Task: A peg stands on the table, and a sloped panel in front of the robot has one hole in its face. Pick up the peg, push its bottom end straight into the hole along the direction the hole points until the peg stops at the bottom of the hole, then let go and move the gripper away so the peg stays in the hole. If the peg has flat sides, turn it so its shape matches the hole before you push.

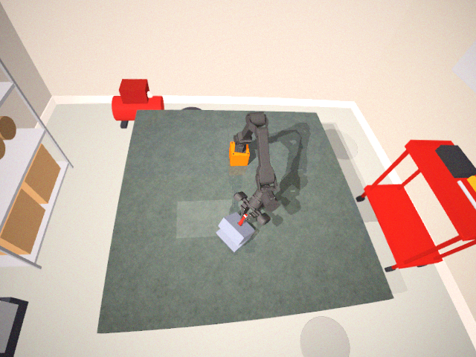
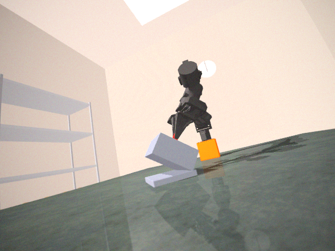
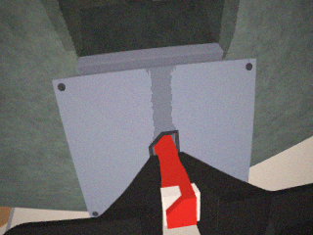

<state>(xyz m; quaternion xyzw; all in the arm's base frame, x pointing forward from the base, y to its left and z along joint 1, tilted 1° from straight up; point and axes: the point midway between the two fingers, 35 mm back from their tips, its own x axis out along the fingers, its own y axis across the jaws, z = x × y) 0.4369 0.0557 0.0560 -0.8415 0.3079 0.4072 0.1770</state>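
Observation:
The sloped grey panel [image 1: 248, 229] [image 2: 172, 153] [image 3: 108, 127] has one dark-rimmed hole [image 3: 176, 140] with angled corners in its face. My gripper [image 1: 245, 216] [image 2: 176, 135] [image 3: 167, 161] is shut on the red peg [image 1: 241, 222] [image 2: 173, 137] [image 3: 172, 171], which has a white part near its top end. The peg's bottom end is at the hole and appears inside its rim in the wrist view. The fingertips are close to the panel face. The peg's depth is hidden, and its front end covers much of the hole.
The orange base block [image 1: 239, 158] [image 2: 208, 149] stands behind the panel in the exterior view. The panel's flat foot [image 2: 167, 178] rests on the green mat [image 1: 165, 277] [image 2: 283, 194]. A shelf rack stands at the left, and a red cart [image 1: 407, 222] at the right.

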